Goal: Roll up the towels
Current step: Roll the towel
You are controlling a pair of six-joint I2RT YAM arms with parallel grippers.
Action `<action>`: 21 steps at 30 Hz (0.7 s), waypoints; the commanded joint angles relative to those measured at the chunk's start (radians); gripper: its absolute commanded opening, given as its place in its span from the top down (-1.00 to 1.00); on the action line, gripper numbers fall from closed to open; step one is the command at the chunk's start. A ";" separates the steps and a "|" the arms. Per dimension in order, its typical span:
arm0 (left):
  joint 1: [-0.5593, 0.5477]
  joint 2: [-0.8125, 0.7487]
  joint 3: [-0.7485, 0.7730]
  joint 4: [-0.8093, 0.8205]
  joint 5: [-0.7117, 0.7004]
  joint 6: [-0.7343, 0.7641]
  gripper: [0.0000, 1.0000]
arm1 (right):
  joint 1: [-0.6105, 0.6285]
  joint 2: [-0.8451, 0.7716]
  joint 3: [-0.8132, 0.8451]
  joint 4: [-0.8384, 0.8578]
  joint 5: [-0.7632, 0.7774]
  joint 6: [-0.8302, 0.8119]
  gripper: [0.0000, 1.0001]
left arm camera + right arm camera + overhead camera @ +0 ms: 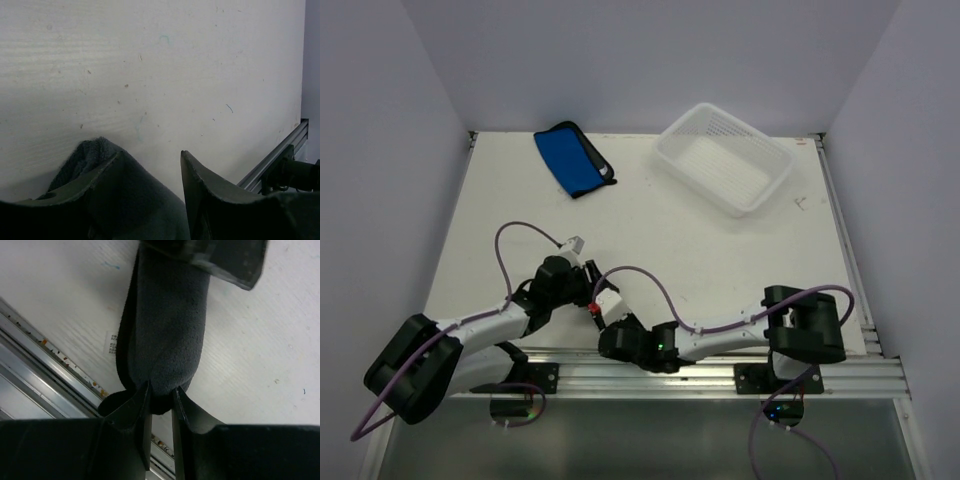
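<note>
A dark grey-and-black towel [167, 325] is a short thick roll lying on the white table near its front edge. My right gripper [161, 396] is shut on the roll's near end. My left gripper [151, 154] is at the other end, half open and not closed on the dark cloth [135, 200]. One left finger [225, 260] shows over the roll's far end in the right wrist view. In the top view both grippers meet, left [592, 283] and right [600, 316], hiding the roll. The blue towel with black edging [570, 158] lies flat at the back left.
A white perforated basket [725, 158] stands at the back right. The aluminium rail [50, 355] along the table's front edge runs just beside the roll and also shows in the left wrist view [272, 160]. Purple cables loop above both arms.
</note>
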 commanded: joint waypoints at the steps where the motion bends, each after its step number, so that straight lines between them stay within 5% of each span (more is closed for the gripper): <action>1: 0.010 0.018 0.042 -0.128 -0.077 0.059 -0.08 | 0.066 0.083 0.141 -0.188 0.126 -0.031 0.74; 12: 0.010 0.028 0.062 -0.123 -0.046 0.056 -0.09 | 0.160 0.396 0.545 -0.721 0.420 0.004 0.75; 21: 0.010 0.055 0.051 -0.096 -0.023 0.050 -0.08 | 0.218 0.504 0.637 -0.739 0.398 -0.138 0.66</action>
